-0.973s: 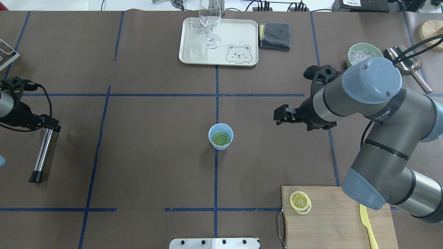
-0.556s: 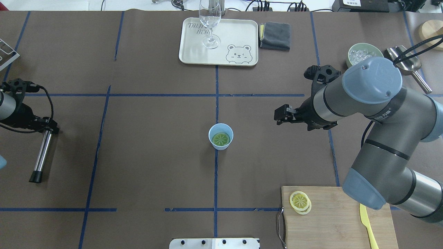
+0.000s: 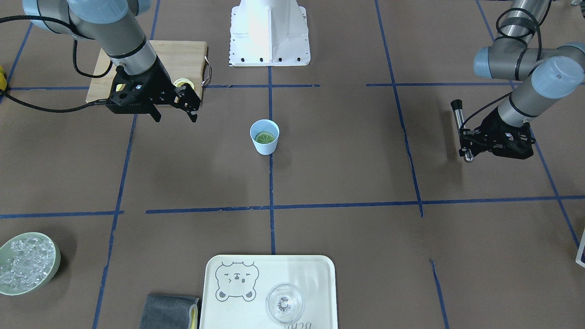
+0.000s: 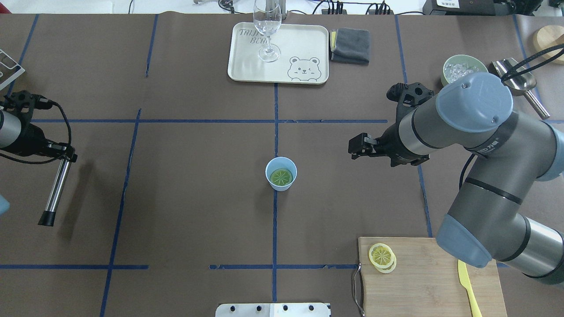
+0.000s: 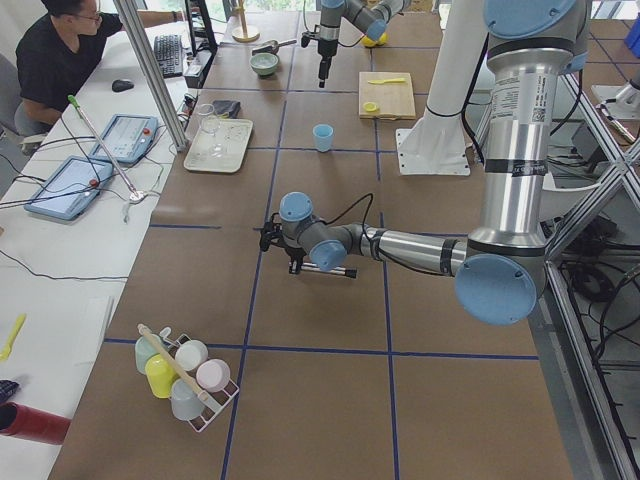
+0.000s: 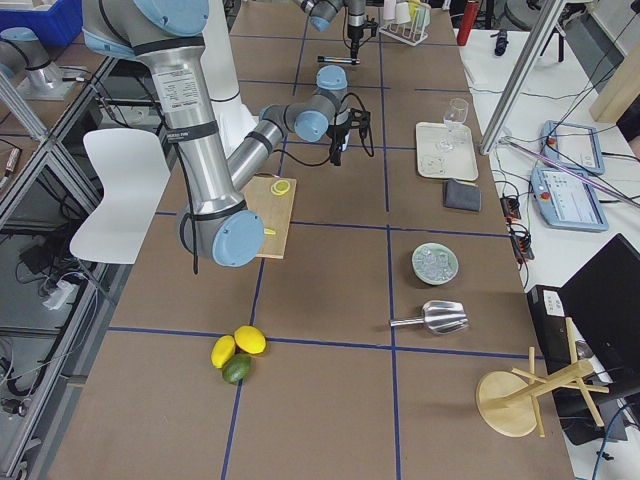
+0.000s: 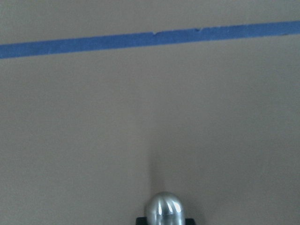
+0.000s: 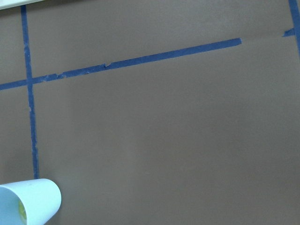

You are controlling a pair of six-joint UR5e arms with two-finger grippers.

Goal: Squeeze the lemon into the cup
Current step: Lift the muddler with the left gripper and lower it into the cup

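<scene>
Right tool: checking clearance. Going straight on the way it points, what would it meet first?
Likely the bare table, beside the cup, not the cup itself; depth is unclear.

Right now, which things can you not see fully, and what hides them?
Lemon slices on the board: front view, the right hand covers most of them.
Cup: right wrist view, cut off by the bottom corner.
Metal rod: left wrist view, only its rounded end shows; the rest lies below the edge.
Glass: overhead view, its rim is cut off by the top edge.
</scene>
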